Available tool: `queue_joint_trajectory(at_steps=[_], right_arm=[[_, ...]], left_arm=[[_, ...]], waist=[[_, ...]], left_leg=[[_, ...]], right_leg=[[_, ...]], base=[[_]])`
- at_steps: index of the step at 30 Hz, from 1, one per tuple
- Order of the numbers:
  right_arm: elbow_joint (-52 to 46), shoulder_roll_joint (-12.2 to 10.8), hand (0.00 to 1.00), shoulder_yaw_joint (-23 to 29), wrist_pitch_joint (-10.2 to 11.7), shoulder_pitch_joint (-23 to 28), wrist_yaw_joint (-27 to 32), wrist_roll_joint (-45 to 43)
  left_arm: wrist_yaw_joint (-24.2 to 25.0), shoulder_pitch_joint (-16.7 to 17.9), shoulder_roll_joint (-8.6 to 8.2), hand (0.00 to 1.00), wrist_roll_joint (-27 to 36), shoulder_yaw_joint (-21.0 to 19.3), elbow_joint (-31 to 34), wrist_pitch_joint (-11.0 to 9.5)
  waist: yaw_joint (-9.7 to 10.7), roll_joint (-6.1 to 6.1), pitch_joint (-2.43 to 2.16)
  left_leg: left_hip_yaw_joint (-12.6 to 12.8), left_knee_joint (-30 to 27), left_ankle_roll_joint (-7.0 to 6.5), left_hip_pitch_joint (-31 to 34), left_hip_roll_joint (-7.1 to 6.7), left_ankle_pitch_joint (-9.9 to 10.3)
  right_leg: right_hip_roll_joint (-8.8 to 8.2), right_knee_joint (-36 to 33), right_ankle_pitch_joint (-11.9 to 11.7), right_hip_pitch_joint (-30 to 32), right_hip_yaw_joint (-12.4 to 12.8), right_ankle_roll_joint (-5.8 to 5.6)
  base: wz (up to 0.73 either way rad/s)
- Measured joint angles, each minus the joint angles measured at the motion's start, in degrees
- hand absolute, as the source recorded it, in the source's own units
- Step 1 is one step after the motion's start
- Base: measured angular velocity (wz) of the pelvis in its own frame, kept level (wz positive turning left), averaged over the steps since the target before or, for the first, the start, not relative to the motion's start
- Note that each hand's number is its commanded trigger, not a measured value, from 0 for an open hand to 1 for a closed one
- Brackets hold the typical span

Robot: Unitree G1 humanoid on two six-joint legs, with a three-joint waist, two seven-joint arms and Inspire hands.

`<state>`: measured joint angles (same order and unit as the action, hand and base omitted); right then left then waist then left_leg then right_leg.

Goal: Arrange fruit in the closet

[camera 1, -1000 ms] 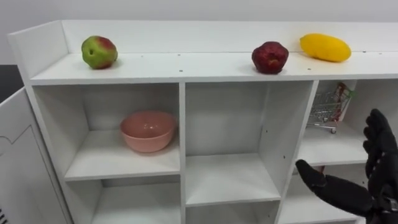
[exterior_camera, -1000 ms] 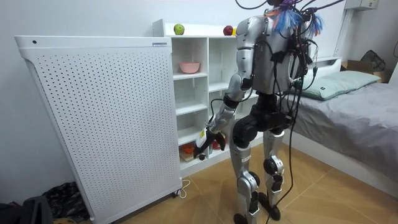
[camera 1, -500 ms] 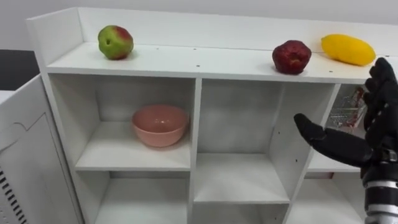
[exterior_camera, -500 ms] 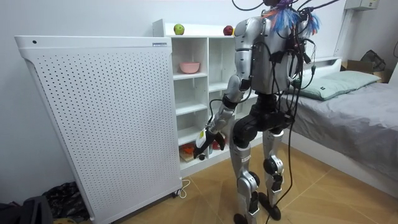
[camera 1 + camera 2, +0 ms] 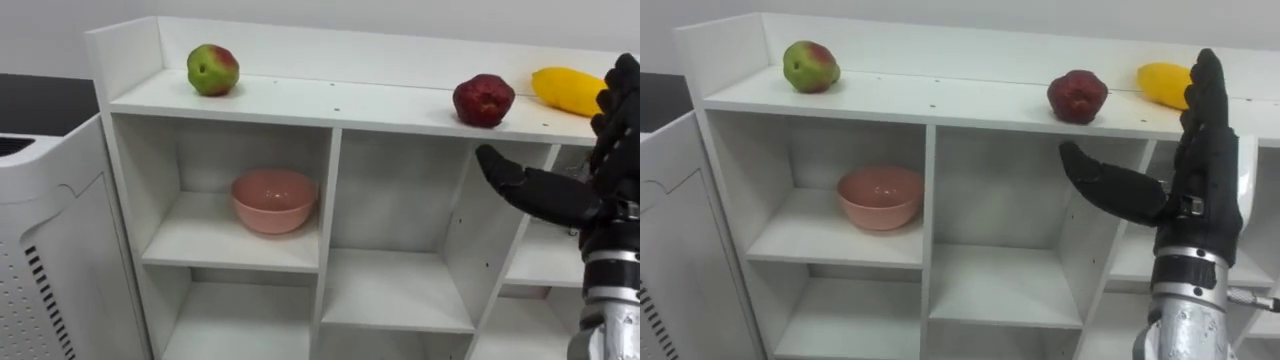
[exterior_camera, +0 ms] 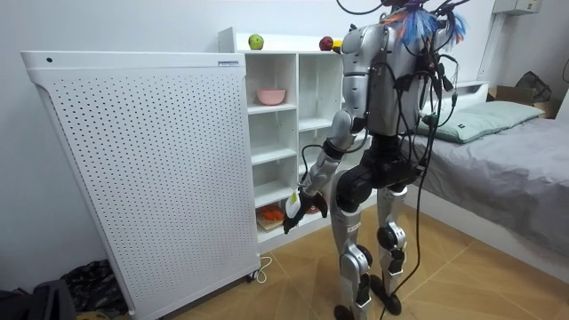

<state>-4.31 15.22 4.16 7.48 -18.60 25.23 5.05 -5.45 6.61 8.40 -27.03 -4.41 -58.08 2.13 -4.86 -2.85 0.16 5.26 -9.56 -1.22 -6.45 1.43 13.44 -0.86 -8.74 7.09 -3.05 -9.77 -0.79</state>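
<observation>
While the robot stands facing the white closet (image 5: pixel 330 108), all the fruit sits on its top board: green-red apple (image 5: pixel 212 69) at the left end, dark red fruit (image 5: pixel 484 100) right of centre, and yellow fruit (image 5: pixel 568 90) just beside it, further right. None of them touch.

The pink bowl (image 5: pixel 274 199) is upright in the upper-left compartment; the middle compartments are bare.

Right hand (image 5: pixel 1200 180) is raised in front of the closet's right column, level with the top board. Its fingers (image 5: pixel 1206 95) are straight, pointing up and close together, thumb stuck out to the left. It holds nothing and is clear of the fruit.

Left hand (image 6: pixel 298 209) hangs low by the closet's lower shelves in the room view; can't tell its finger state.

A white perforated panel (image 6: pixel 133 178) stands on the closet's left side.
</observation>
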Motion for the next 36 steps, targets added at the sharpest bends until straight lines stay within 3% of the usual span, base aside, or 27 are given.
queue_joint_trajectory(at_steps=[8, 19, 25, 36], right_arm=[[8.5, 0.2, 0.0, 0.2, -0.25, -6.41, -0.15, 3.43], [12.04, 3.47, 0.0, 0.22, -5.61, -9.55, -2.19, 4.47], [13.6, 3.78, 0.0, 0.22, -7.37, -11.37, -3.03, 4.77], [17.38, 5.09, 0.0, 0.22, -7.61, -14.24, -5.39, 7.0]], left_arm=[[1.45, -2.45, 0.08, 0.0, 0.0, 0.03, 0.07, 1.46], [1.68, -3.01, 0.66, 0.0, 0.51, 0.11, 0.21, 3.95], [1.69, -2.79, 1.8, 0.0, 0.5, 0.1, 1.34, 4.88], [1.98, -2.72, 1.87, 0.0, 0.5, 0.09, 1.34, 4.94]], waist=[[-0.01, 0.1, 0.06], [0.94, -0.15, -0.07], [1.27, -0.29, -0.21], [1.25, -0.42, -0.28]], left_leg=[[-0.22, -0.01, -0.02, 0.1, -0.01, -0.01], [-0.79, -0.2, -0.06, 0.26, -0.05, -0.06], [-0.99, -0.84, -0.06, 0.76, -0.09, -0.06], [-1.01, -1.19, 0.01, 0.93, -0.02, -0.1]], right_leg=[[-0.03, 0.09, 0.0, 0.03, -0.18, 0.0], [-0.25, 0.05, 0.0, 0.02, -1.53, 0.0], [-0.26, 0.03, 0.0, 0.02, -1.47, 0.0], [-0.24, -0.08, -0.01, 0.05, -1.37, 0.03]], base=[[0.01], [0.01], [0.02], [0.0]])
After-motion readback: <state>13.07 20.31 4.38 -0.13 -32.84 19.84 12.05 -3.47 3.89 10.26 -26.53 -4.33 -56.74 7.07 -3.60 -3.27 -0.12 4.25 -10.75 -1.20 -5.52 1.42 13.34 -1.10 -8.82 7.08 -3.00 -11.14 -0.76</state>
